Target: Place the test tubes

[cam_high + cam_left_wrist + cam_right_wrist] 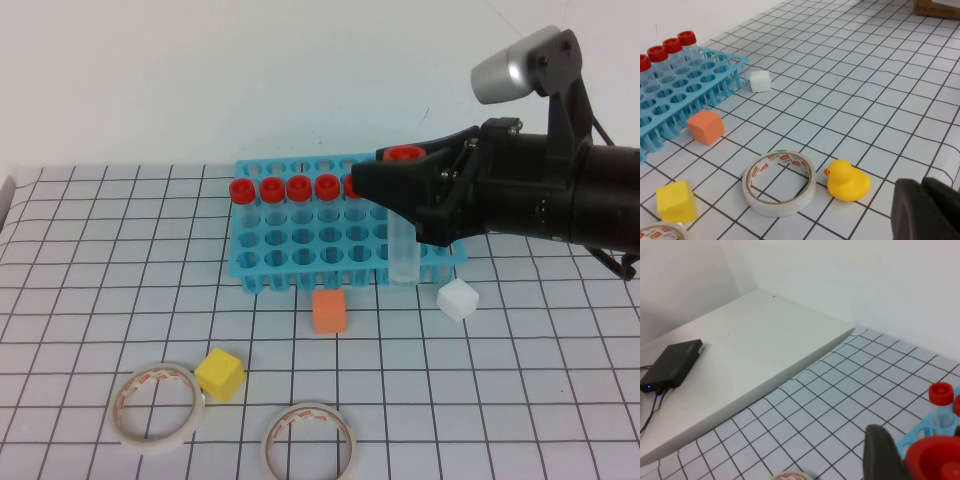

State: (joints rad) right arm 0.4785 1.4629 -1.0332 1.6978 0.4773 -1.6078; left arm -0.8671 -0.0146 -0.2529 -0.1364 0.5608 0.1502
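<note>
Jaws of the right gripper (408,190) clamp a red-capped test tube (403,245) upright at the 3 o'clock end of the blue rack (300,240), seemingly off-hole, so lowering may jam its tip; left gripper (925,210) idles closed near the rubber duck (847,180).

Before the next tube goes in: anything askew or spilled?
Nothing stands out. Racked tubes stand upright in one row. The right claw holds one tube upright at the rack's right end. The left claw, shut, hangs near the duck.
</note>
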